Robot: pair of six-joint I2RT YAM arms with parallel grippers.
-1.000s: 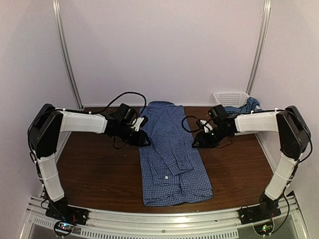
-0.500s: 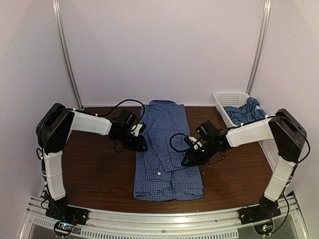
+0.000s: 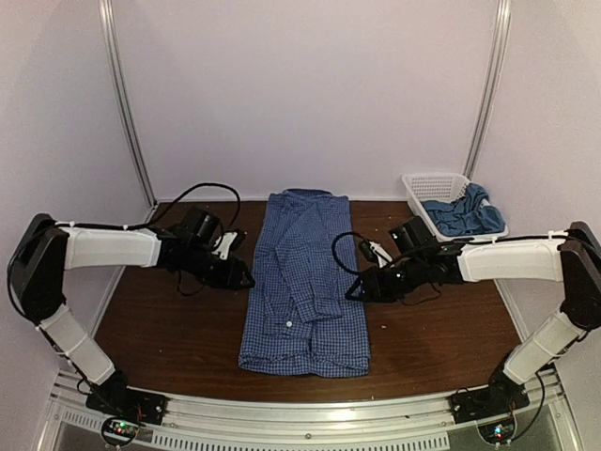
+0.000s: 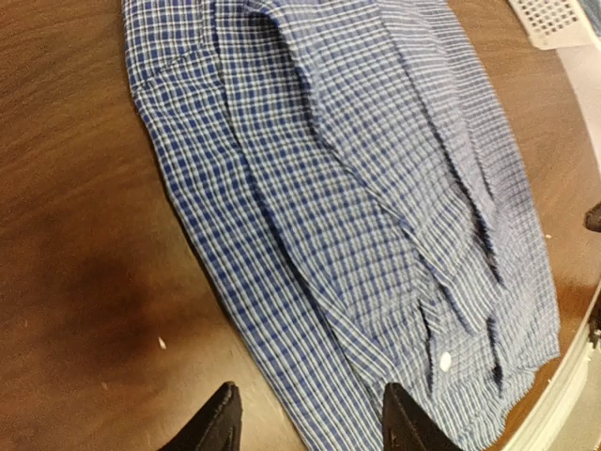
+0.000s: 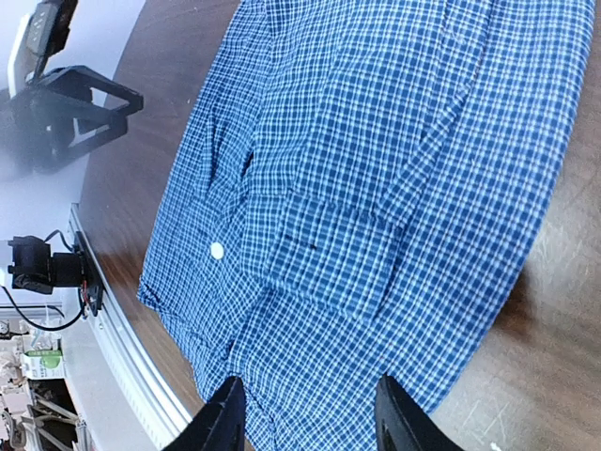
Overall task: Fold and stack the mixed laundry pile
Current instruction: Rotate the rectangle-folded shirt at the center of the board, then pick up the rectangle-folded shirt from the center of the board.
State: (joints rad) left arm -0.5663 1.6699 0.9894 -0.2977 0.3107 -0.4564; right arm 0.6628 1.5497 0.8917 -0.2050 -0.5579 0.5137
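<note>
The blue-and-white checked shirt (image 3: 305,282) lies flat and lengthwise on the table's middle, collar at the far end, hem near me. The left wrist view shows the checked shirt (image 4: 376,188) with its left edge between the fingertips; the right wrist view shows it (image 5: 376,188) under the jaws. My left gripper (image 3: 242,277) (image 4: 313,427) hovers open at the shirt's left edge. My right gripper (image 3: 355,289) (image 5: 310,418) hangs open over the right edge. Neither holds cloth. The teal t-shirt (image 3: 457,214) is bunched in the basket at the back right.
The white lattice basket (image 3: 434,178) stands in the back right corner; its corner also shows in the left wrist view (image 4: 554,19). Brown table (image 3: 169,329) runs to a metal rail (image 3: 300,418) at the near edge. White walls enclose three sides.
The shirt has slid left. My left gripper has drawn back left off the shirt and its jaws have widened. The right gripper came forward along the shirt's right edge.
</note>
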